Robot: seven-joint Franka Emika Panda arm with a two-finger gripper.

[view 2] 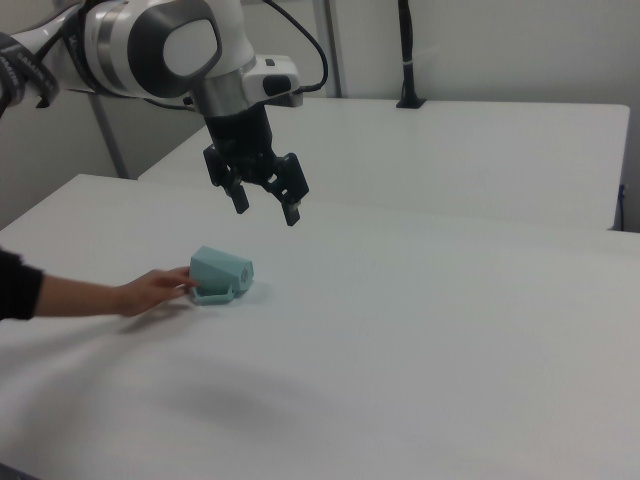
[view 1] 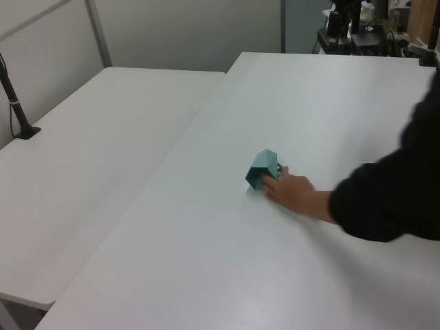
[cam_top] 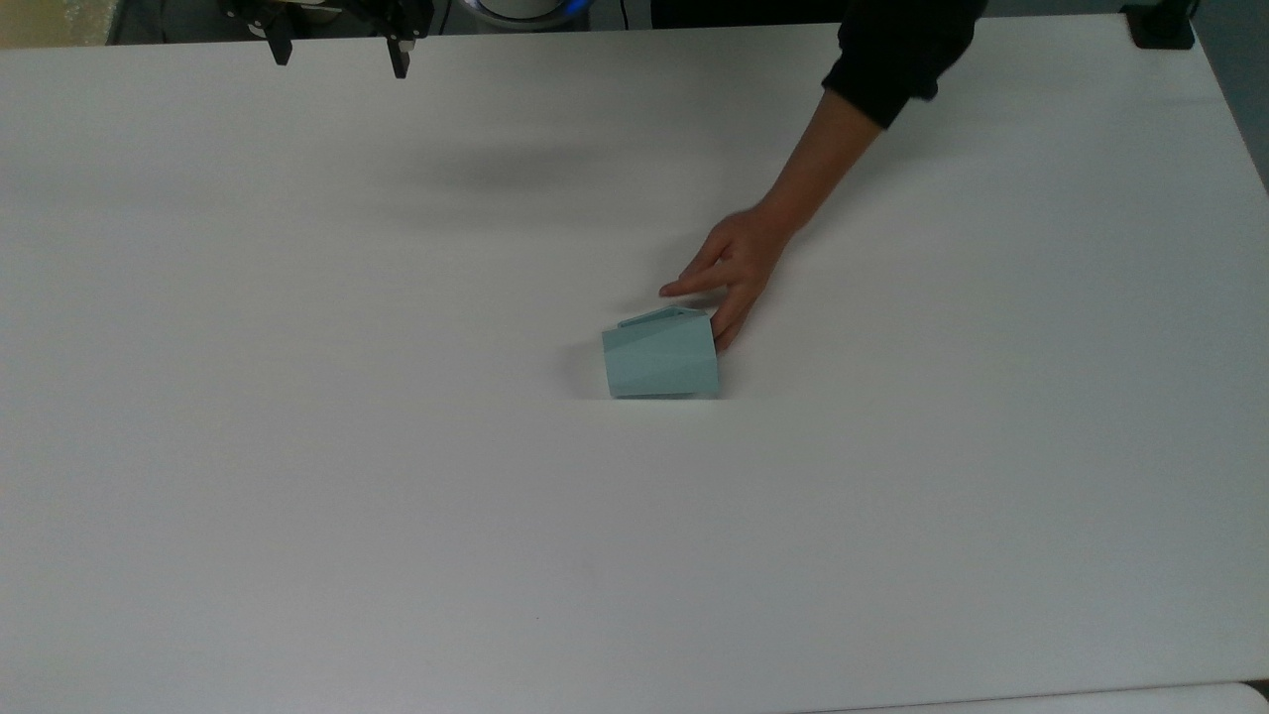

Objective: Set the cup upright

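1. Top view: My jaws point(cam_top: 337, 55) hang at the far edge of the plain white counter point(cam_top: 297, 446), toward the top view's left. They are wide open and hold nothing. The small pale teal plastic cup with flat angled sides point(cam_top: 660, 355) lies on its side near the middle of the counter, well apart from me. Its long way runs across the top view, left to right. A person's hand in a black sleeve point(cam_top: 732, 266) touches the cup at the top view's right end. That hand is much nearer to the cup than I am.

2. Left view: The cup is in the middle of the counter with the hand right against it. There is lots of bare room all around.

3. Right view: My jaws are up in the air, higher than the cup and a little to its right. The cup's thin handle lies flat on the counter. I think I should wait for the hand to go before I come down.
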